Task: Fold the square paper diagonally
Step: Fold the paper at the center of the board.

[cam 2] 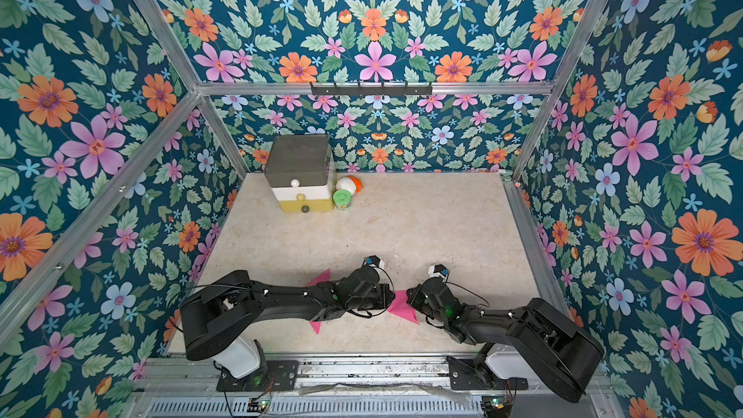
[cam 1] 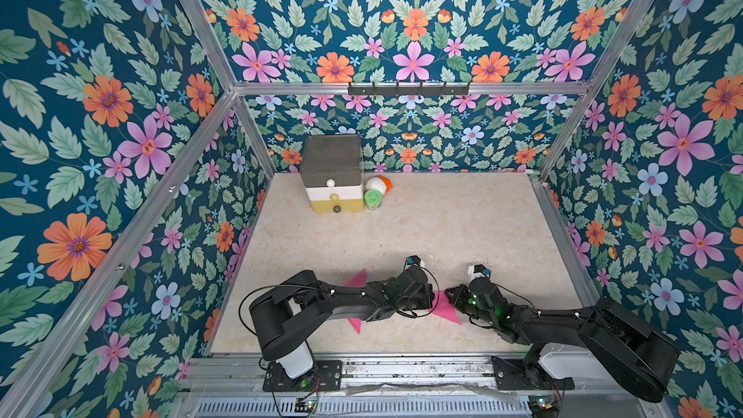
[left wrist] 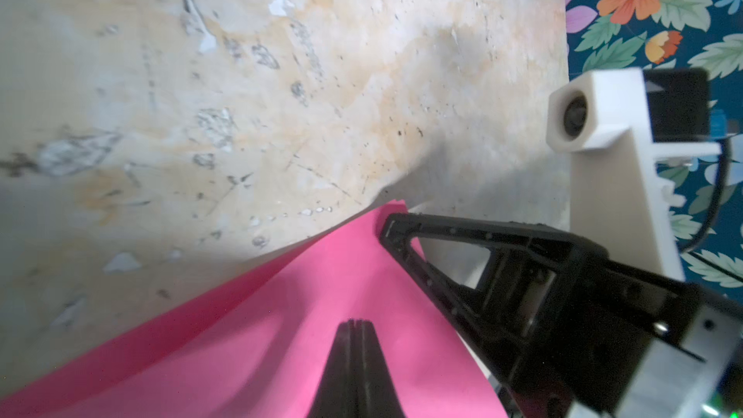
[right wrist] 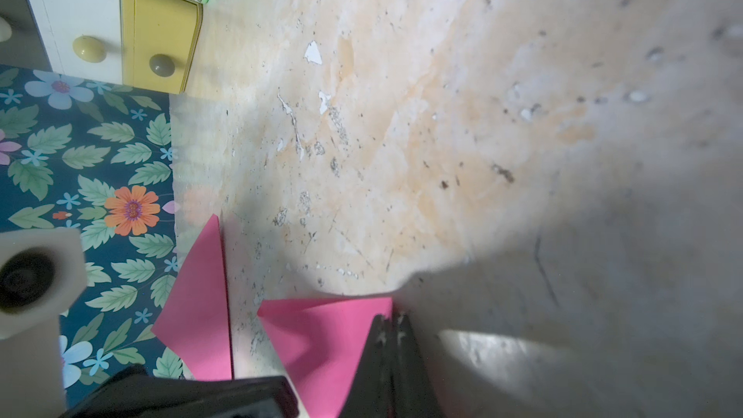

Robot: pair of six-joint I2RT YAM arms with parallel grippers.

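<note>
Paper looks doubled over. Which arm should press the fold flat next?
Left, probably. The left gripper, shut, sits over the middle of the pink paper, free to sweep. The right gripper, also shut, sits at the paper's corner, so it suits pinning there.

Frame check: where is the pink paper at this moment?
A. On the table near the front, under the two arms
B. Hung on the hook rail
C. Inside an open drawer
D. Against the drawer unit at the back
A: in a top view the pink paper lies on the table near its front edge, partly covered by the left arm and the right arm, far from the drawer unit.
</note>
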